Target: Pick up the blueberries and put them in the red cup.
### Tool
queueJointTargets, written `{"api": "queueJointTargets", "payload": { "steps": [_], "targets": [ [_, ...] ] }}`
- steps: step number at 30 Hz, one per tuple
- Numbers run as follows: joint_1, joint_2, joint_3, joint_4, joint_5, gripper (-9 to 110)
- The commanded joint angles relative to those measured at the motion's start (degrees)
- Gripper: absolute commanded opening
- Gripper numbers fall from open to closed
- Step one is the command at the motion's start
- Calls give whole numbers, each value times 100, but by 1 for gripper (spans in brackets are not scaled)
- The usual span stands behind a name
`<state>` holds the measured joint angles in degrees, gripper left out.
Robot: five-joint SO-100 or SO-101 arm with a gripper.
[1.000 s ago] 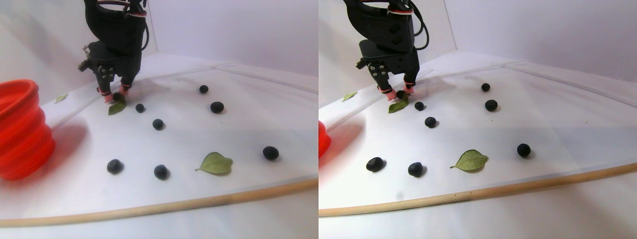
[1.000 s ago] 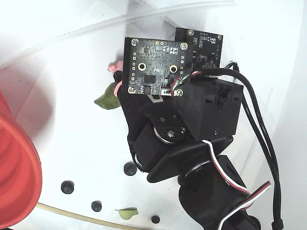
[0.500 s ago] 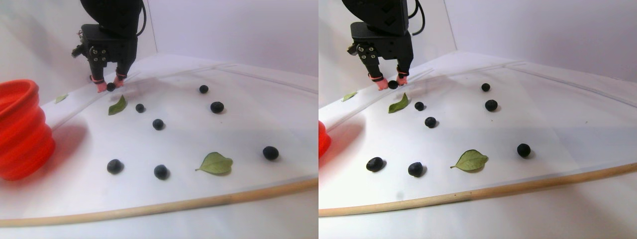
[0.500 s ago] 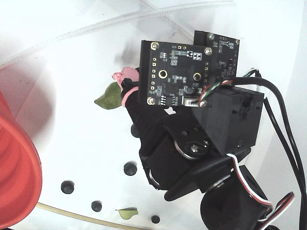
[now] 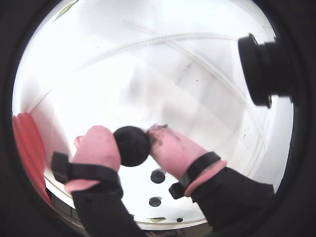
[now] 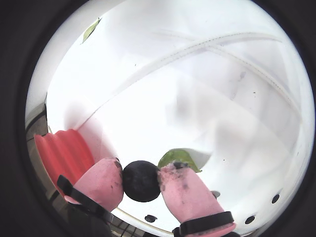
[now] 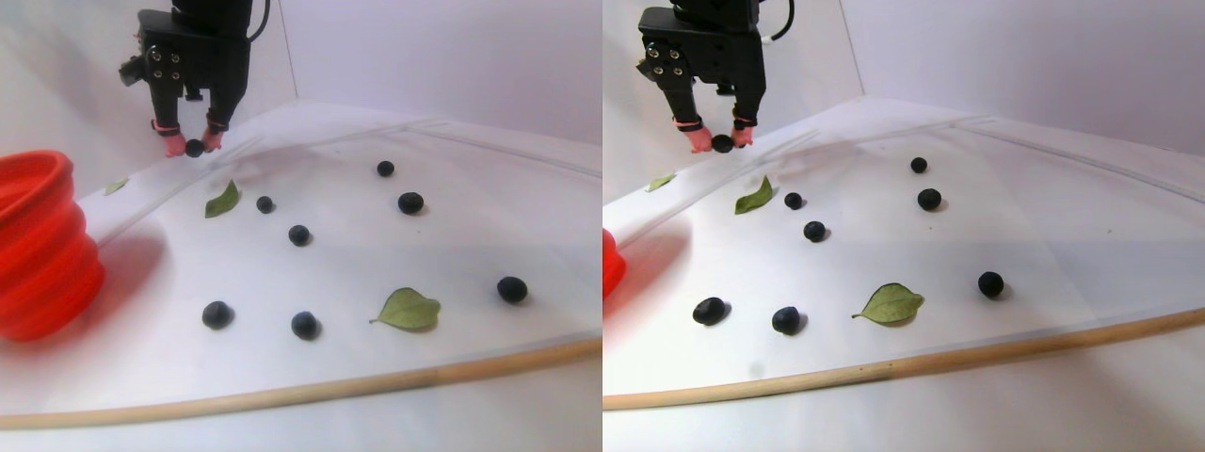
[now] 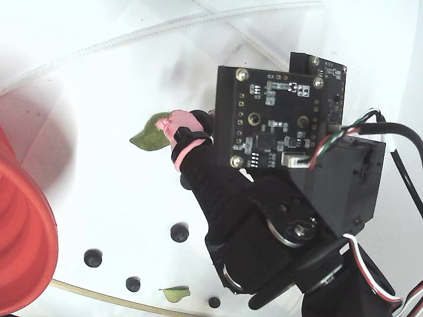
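Carry phase, one berry in hand. The black two-finger gripper with pink rubber-capped tips (image 7: 195,147) sits at the upper left of the stereo pair view, clear of the white sheet (image 7: 452,235), its jaws narrowed to berry width and pinching a small round blue-black blueberry (image 7: 194,148); both wrist views confirm it, the berry (image 6: 141,180) squeezed between the pink fingertips (image 6: 183,192), low centre of frame. The large red-orange ribbed plastic cup (image 7: 38,247) stands at the left edge of the stereo pair view, lower in frame than the gripper and well apart from it; its rim also fills the left edge of the fixed view (image 8: 26,238). Several more berries lie loose on the sheet, e.g. one mid-frame (image 7: 299,234) and one lower left (image 7: 216,314), with flat green leaves (image 7: 409,309) scattered among them. Judgement: the pick is done, delivery not yet. The next move calls for swinging the held berry over the cup's mouth before opening, high enough to clear the thick rim; grip looks centred, so slip risk seems low.
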<state>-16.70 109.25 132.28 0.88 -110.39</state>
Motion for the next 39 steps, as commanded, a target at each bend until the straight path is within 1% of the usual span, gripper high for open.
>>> {"api": "queueJointTargets", "payload": {
  "steps": [1, 21, 39],
  "targets": [
    [-308, 659, 0, 185, 158, 13],
    [-844, 1556, 53, 1573, 1178, 13],
    [-1459, 2197, 220, 2408, 1978, 13]
  ]
}}
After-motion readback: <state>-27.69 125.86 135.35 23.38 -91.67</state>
